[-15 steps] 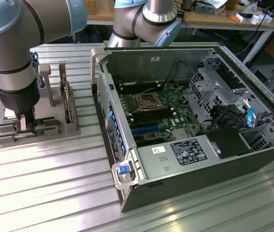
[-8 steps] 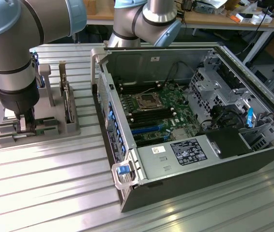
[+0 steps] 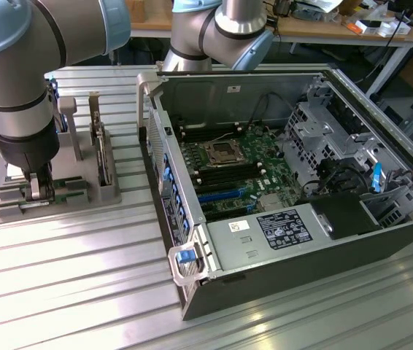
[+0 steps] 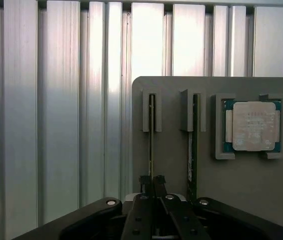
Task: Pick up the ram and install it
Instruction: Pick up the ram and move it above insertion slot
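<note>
1 ram (image 4: 151, 131) w/in gripper (image 4: 152, 179), edge-on

Fingers (image 4: 160, 183) on ram (image 4: 151, 135); 2nd stick (image 4: 193, 145) just beside (tight gap), holder posts (image 4: 145, 112) flanking; ribbed table (image 4: 56, 125) alongside open.

Ram (image 4: 151, 135) upright in holder (image 4: 246, 180), ext. view's left of PC case (image 3: 301, 281).

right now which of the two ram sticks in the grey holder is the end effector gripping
The ram stick farther from the processor chip: the end effector pinches its edge. The other stick, next to the chip, stands free.
</note>
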`<action>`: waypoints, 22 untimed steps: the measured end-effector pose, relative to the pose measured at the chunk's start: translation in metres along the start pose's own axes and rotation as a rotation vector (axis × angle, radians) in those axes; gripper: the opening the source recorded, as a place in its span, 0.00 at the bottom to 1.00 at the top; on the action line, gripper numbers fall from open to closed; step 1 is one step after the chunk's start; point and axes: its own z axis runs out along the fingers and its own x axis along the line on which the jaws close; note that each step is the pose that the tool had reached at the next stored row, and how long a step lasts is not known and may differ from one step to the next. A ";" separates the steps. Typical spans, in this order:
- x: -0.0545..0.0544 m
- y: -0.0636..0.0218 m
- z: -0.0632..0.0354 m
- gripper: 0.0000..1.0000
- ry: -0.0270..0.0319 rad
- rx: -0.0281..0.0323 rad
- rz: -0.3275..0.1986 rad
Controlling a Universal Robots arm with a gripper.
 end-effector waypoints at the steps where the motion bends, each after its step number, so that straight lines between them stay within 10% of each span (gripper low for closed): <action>1: 0.000 0.0000 0.0000 0.12 0.0000 0.0000 0.000; 22: 0.000 0.0006 -0.0145 0.12 0.0000 0.0000 0.000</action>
